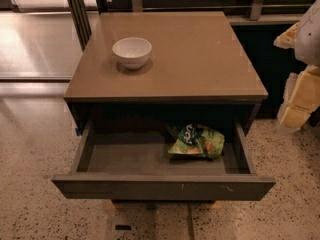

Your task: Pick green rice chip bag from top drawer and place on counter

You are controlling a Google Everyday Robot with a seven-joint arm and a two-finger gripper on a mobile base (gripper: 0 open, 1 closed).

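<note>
The green rice chip bag (196,140) lies inside the open top drawer (162,186), on its grey floor toward the right rear, near the right side wall but not clearly touching it. Its far edge sits just under the front lip of the counter (210,59). The bag lies flat and crumpled, with its long axis running roughly across the drawer's width, left to right, and tipped a little. The gripper (299,91) hangs at the right edge of the view, outside the cabinet and higher than the drawer. From there the bag lies to its left and lower, past the cabinet's corner. The gripper is open, though only part of its pale yellow and white body shows. The coming reach likely turns on this offset: the arm has to travel leftward over the drawer's right wall and then descend. The counter's overhang probably leaves room only from the front and above, not straight down over the bag's back edge. Closing across the bag's short axis looks the easier grasp, and the thin foil will likely crush and slide. On the counter a white bowl (132,52) stands toward the left, well apart from the bag. The right and front of the top are bare for the placement. The rest of the drawer floor holds nothing else.
</note>
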